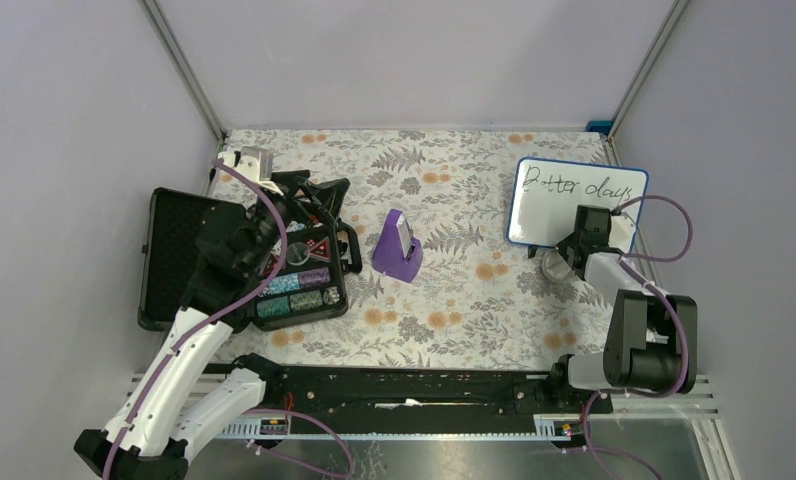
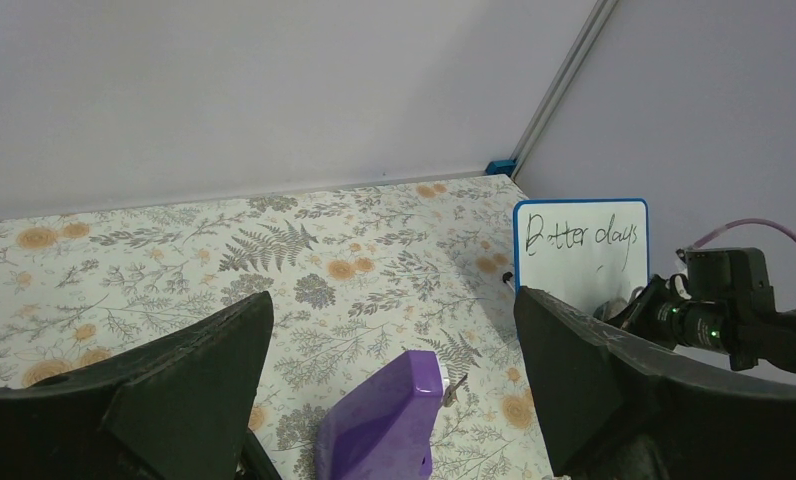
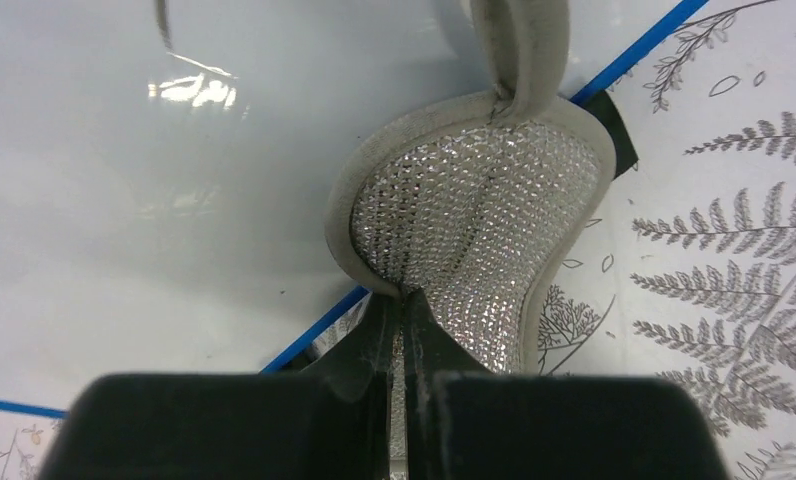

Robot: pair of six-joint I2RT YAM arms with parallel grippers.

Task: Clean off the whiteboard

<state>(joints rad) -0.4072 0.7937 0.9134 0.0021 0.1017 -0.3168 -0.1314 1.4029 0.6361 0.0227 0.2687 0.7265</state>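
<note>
Soft, even light from overhead; shadows on the desk are faint. Glare streaks the whiteboard in the right wrist view. The left pincer looms dark and blurred.

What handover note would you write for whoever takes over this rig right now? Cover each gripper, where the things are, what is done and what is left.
Right gripper: shut on the silver pad, which is at the lower blue edge of the whiteboard.
Left gripper: open, holding nothing, above the black case on the left.
Whiteboard: far right of the table, with the writing "Better days" across its top.
Done: pad picked up and brought to the board.
Left: wipe up over the writing until the board is blank.
</note>
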